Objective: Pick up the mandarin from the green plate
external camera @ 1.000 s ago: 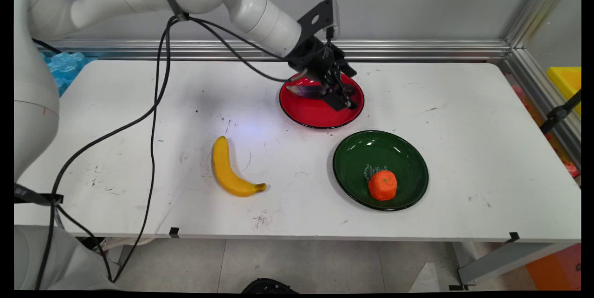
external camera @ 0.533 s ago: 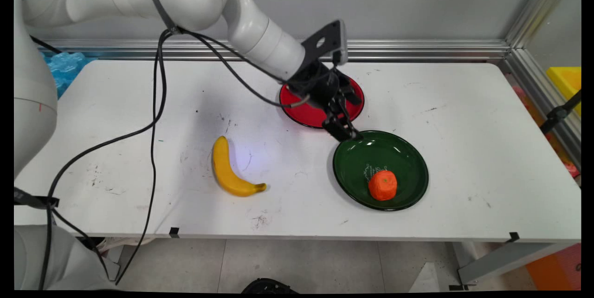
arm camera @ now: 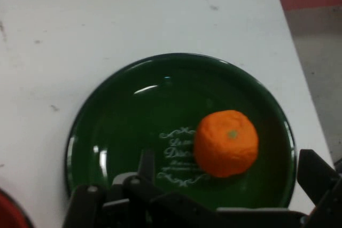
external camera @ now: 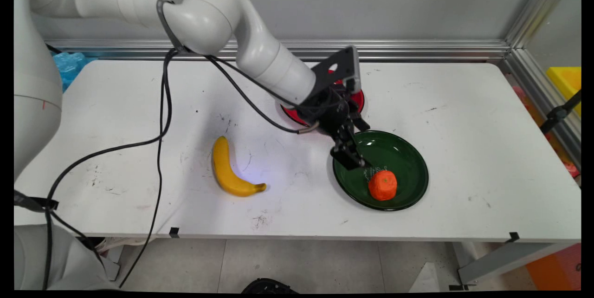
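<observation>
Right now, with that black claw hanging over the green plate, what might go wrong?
The end effector sits well above the green plate's left edge, not yet down near the orange. A slightly off approach could nudge the orange so it rolls, or catch the plate's rim and shift it. The arm also partly covers the red plate, which it might brush.

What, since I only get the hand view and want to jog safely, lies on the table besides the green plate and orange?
Observer: A banana lies on the table, to the picture's left of the green plate, apart from it.
Operator: And the red sliver in my corner?
Observer: A red plate, just behind the green one, mostly hidden by the arm.
Operator: Any cables about?
Observer: Black cables hang from the arm over the table, left of the banana.
</observation>
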You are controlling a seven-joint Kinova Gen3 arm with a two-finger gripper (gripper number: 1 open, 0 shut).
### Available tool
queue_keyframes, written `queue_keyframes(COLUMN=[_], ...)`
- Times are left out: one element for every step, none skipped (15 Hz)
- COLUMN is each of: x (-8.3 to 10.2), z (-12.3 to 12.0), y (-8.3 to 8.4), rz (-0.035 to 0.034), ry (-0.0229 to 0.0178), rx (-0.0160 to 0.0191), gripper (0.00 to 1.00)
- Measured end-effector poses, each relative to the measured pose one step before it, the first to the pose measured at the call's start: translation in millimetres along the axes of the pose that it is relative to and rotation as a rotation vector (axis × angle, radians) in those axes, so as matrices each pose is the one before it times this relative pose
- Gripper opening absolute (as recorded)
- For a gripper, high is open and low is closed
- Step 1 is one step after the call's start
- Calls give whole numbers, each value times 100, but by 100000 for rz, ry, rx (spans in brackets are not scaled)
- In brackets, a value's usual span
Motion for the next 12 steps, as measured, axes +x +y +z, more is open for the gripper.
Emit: queue_keyframes(x=[-26,-18,-20,-13,-19,-12,-19,-33,-39,-32,-31,-15], z=[489,504,453,538,519,456,291,446,508,504,434,277], y=[407,384,296,308,277,199,122,159,153,119,81,45], rz=[-331,-310,-240,-239,-238,-221,-169,-291,-333,-310,-328,-206], ry=[-506,-441,-368,-390,-375,-293,-194,-295,-311,-275,-233,-134], rx=[-296,-297,-207,-150,-113,-44,-14,81,167,270,322,228], gripper=[100,100,100,100,100,100,100,100,100,100,100,100])
